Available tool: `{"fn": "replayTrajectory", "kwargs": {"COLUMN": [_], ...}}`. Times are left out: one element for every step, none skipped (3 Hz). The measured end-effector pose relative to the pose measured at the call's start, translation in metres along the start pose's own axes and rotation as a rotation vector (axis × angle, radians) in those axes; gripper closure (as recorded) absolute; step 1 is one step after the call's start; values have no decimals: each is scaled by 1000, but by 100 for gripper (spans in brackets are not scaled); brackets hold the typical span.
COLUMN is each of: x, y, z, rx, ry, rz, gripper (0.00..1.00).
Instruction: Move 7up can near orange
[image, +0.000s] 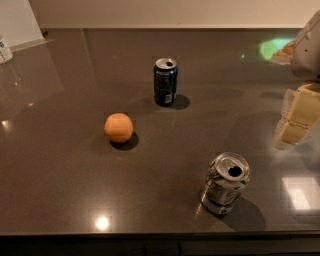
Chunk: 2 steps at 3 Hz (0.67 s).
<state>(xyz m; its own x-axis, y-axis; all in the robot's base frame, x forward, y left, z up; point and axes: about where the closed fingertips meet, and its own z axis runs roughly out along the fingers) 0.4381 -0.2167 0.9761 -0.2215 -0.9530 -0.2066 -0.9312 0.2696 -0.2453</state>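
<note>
The 7up can, silver with green and white print and slightly dented, stands upright near the front right of the dark countertop. The orange sits left of centre, well apart from the can. My gripper, pale yellow, hangs at the right edge of the view, above and to the right of the 7up can and not touching it. It holds nothing that I can see.
A dark blue can stands upright behind the orange, toward the middle back. A white container sits at the far left edge. The countertop's front edge runs along the bottom of the view.
</note>
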Motion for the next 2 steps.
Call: {"fn": "replayTrajectory", "kwargs": {"x": [0, 2], "y": [0, 8], "z": [0, 1], "rx": [0, -20], "ry": [0, -31], "rz": [0, -14], "gripper": [0, 0]}}
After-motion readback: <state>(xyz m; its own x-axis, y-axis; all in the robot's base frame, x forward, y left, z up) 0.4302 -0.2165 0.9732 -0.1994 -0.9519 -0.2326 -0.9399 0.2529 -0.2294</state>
